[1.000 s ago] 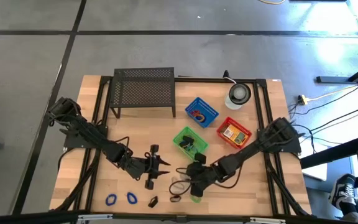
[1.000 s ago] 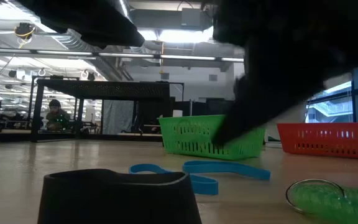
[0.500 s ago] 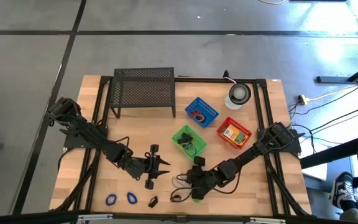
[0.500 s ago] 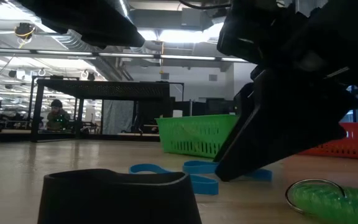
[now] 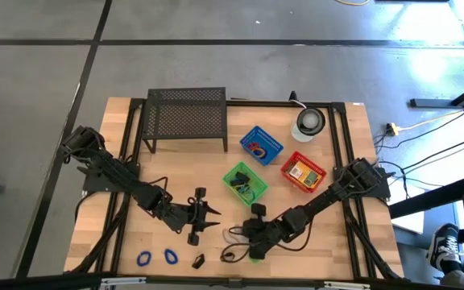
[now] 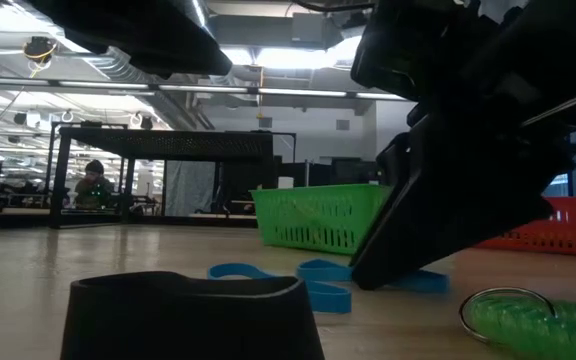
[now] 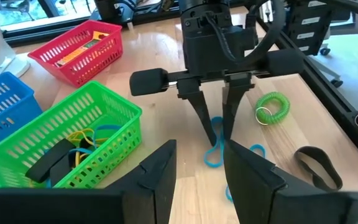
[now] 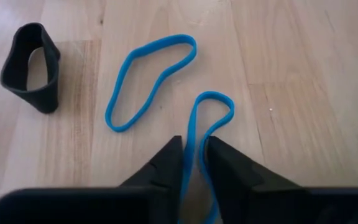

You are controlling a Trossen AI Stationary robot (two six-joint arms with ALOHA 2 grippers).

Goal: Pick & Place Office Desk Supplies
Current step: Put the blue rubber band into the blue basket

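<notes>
Nipping in from both sides, the right gripper's (image 8: 192, 163) fingers (image 8: 163, 165) are still closing around both strands of a blue rubber band (image 8: 210, 109), which lies flat on the table's front middle, not yet lifted. A second blue rubber band (image 8: 151, 81) lies just beside it, apart from it, and a black band (image 8: 30, 68) stands on edge a little further off. On the gripper's other side is a green coil (image 7: 271, 107) with a metal ring. The left gripper (image 7: 201, 149) hovers nearby, facing the right one, its fingers parted with nothing between them. I judge the sorting to be partly done. The green basket (image 7: 86, 102) already holds yellow and blue bands and a black piece, the red basket (image 7: 73, 68) holds an orange packet (image 5: 300, 171), and the blue basket (image 5: 248, 135) holds something small (red, though what it is I cannot tell). Left on the wood are the bands and coil here, plus two blue loops (image 5: 156, 258) and a black clip (image 5: 198, 260) near the front edge. The black mesh rack (image 5: 186, 113) and a round white and grey object (image 5: 309, 121) sit at the back, well clear. Nothing blocks the way to the baskets, but the neighbouring band and the left gripper are close enough to be snagged.
</notes>
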